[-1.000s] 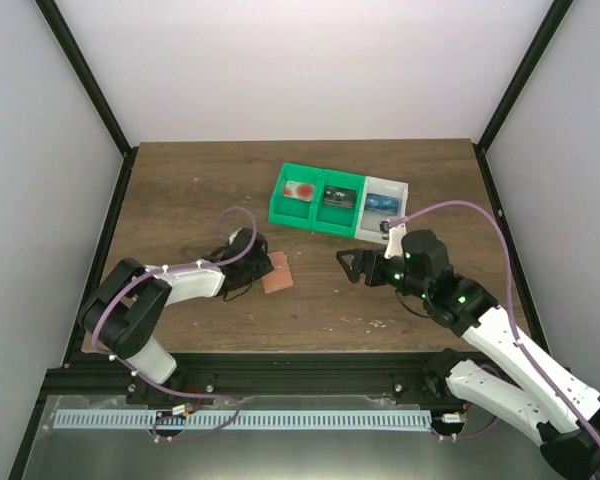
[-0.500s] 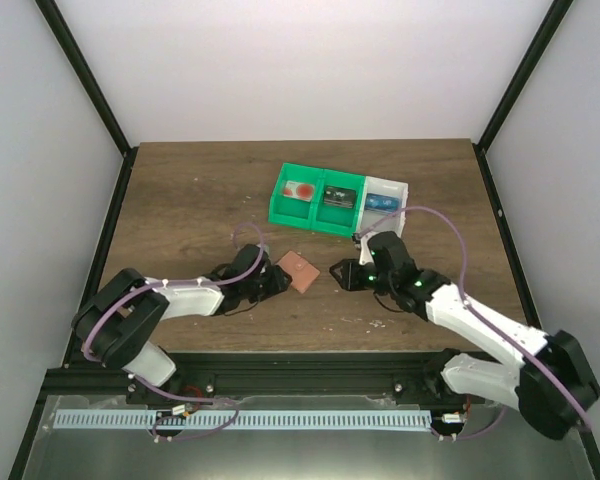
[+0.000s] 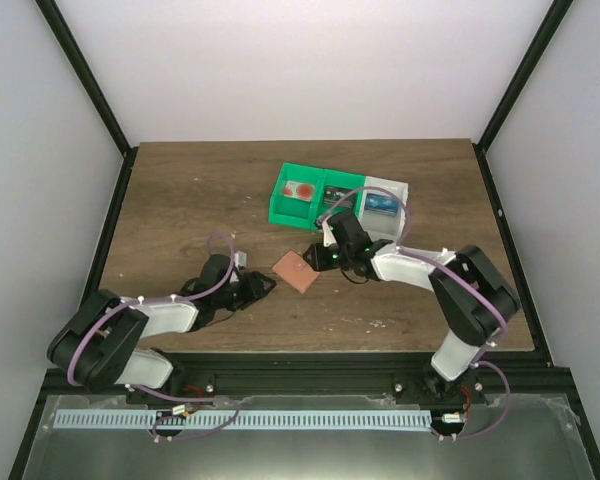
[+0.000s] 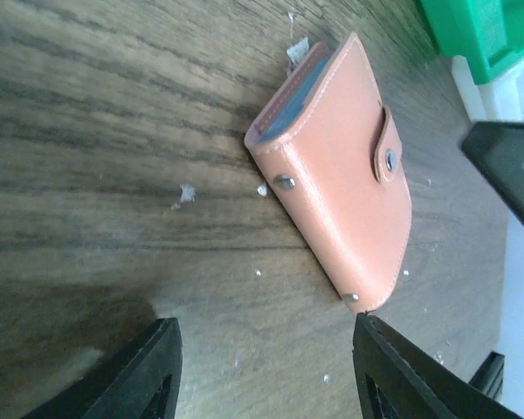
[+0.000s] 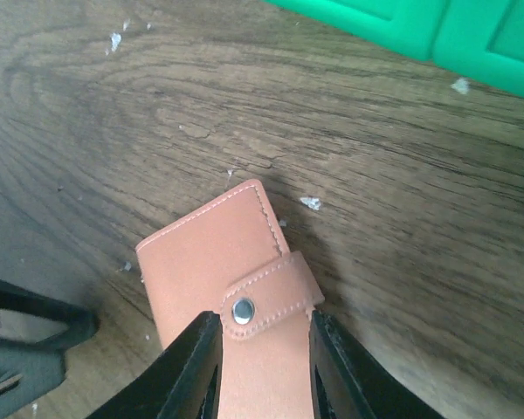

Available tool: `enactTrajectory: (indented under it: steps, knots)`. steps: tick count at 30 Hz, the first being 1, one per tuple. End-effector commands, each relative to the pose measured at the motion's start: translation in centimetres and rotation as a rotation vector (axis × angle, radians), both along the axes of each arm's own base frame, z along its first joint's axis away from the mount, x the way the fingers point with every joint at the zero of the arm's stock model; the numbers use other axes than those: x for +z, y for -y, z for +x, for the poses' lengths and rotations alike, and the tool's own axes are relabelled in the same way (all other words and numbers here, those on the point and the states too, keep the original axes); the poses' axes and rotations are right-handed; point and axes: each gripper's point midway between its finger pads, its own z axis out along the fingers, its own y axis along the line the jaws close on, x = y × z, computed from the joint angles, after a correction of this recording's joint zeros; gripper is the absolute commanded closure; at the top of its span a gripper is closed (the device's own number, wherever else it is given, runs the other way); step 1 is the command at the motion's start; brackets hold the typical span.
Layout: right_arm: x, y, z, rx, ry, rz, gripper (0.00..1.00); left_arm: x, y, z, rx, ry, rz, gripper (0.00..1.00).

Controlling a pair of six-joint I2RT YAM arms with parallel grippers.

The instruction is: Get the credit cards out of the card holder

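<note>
Barely started: card holder (image 3: 294, 270) lies flat on worktop (image 3: 180, 200), strap snapped, credit cards (image 4: 299, 90) all inside, only a bluish edge showing. Right pincer (image 5: 264, 323) narrow, nearing holder's strap end. Left pincer (image 4: 264, 330) wide, empty, just beside holder.

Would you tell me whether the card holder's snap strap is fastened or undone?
Fastened: the strap lies flat across the card holder, its snap shut.

Left end effector (image 4: 264, 330) let go, backed off; right end effector (image 5: 258, 330) moved in towards card holder (image 4: 341, 175).
</note>
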Motion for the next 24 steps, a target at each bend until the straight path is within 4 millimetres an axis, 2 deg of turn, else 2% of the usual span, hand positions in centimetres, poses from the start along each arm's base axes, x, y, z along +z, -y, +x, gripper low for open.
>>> enactTrajectory:
  steps: [1,6,12,21,24]
  knots:
    - [-0.5,-1.5,1.2,0.069,0.027,0.0,0.7,2.0,0.3,-0.2,-0.038,0.093,-0.068,0.43]
    - [-2.9,-1.5,0.2,0.106,-0.032,-0.029,0.72,2.4,-0.3,0.5,-0.016,0.117,-0.041,0.43]
    - [-5.2,-0.1,-1.8,0.106,-0.08,-0.084,0.75,1.8,0.1,0.6,-0.031,0.091,-0.042,0.45]
    - [-6.6,1.7,-5.5,0.111,-0.092,-0.214,0.82,1.4,0.9,0.3,-0.057,0.057,-0.087,0.48]
    - [-6.5,2.5,-6.4,0.097,-0.097,-0.242,0.84,1.3,1.2,0.2,-0.064,0.043,-0.104,0.49]
